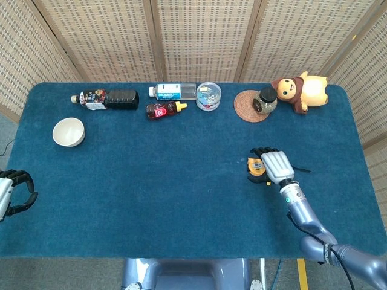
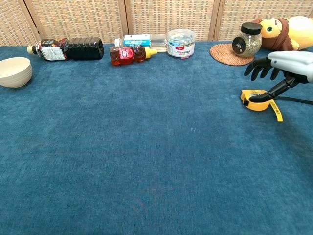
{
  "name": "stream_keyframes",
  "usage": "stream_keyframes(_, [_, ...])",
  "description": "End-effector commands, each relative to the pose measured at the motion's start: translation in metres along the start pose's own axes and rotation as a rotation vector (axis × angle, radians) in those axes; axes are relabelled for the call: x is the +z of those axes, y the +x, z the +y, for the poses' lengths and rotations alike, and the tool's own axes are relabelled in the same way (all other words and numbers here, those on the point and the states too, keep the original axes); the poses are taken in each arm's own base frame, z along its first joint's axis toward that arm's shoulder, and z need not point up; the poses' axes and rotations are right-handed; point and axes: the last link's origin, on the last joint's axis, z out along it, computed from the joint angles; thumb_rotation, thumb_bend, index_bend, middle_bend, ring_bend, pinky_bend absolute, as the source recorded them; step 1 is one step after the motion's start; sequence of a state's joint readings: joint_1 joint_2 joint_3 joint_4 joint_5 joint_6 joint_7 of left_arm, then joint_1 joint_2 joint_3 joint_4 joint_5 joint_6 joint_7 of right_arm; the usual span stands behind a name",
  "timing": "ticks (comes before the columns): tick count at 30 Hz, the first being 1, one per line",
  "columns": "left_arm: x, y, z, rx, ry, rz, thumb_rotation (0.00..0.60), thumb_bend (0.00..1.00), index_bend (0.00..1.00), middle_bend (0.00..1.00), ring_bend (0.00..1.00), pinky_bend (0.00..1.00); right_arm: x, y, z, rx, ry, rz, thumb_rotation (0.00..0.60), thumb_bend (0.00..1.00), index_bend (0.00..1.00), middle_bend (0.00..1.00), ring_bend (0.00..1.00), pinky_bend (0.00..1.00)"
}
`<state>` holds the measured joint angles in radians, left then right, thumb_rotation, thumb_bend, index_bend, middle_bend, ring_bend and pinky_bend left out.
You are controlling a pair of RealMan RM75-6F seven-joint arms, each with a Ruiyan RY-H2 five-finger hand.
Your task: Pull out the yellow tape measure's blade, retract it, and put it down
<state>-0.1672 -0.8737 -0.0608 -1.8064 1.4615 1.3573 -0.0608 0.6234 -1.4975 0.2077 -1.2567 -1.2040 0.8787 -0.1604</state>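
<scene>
The yellow tape measure [image 1: 255,167] [image 2: 254,100] lies on the blue table at the right, with a short yellow strip [image 2: 277,112] trailing from it toward the front. My right hand [image 1: 273,165] [image 2: 279,65] hovers over it with fingers spread above the case. Its thumb [image 2: 268,93] touches the case's front side; the hand does not grip it. My left hand [image 1: 12,192] hangs at the table's far left edge, fingers curled in, holding nothing; the chest view does not show it.
Along the back edge lie a dark bottle [image 1: 106,99], a clear bottle [image 1: 172,91], a red honey bear bottle [image 1: 162,110], a round tub [image 1: 208,95], a jar on a wicker coaster [image 1: 250,107] and a plush toy [image 1: 301,90]. A white bowl [image 1: 68,132] sits at the left.
</scene>
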Motion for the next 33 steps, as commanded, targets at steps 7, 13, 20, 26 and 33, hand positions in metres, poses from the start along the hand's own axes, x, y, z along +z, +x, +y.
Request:
stream_keyframes(7, [-0.002,-0.001,-0.004,-0.001,0.018,-0.009,0.6,0.32,0.59,0.48,0.37,0.35,0.008,-0.007,0.003,-0.022,-0.023,-0.02,0.372,0.23,0.21,0.27,0.25,0.27])
stream_keyframes(13, [-0.004,-0.003,-0.006,-0.003,0.024,-0.015,0.6,0.32,0.59,0.48,0.37,0.35,0.011,-0.015,0.009,-0.035,-0.048,-0.038,0.371,0.23,0.21,0.27,0.25,0.27])
stream_keyframes(20, [-0.007,-0.004,-0.01,-0.002,0.042,-0.018,0.6,0.32,0.59,0.48,0.37,0.35,0.015,-0.023,0.011,-0.029,-0.063,-0.051,0.372,0.23,0.21,0.27,0.26,0.27])
stream_keyframes(26, [-0.009,-0.003,-0.013,0.001,0.053,-0.018,0.6,0.32,0.59,0.48,0.37,0.35,0.018,-0.027,0.011,-0.026,-0.071,-0.051,0.37,0.23,0.22,0.28,0.26,0.28])
stream_keyframes(33, [-0.01,-0.004,-0.016,0.0,0.061,-0.023,0.6,0.32,0.59,0.48,0.37,0.35,0.02,-0.031,0.012,-0.011,-0.079,-0.049,0.373,0.23,0.32,0.37,0.33,0.33])
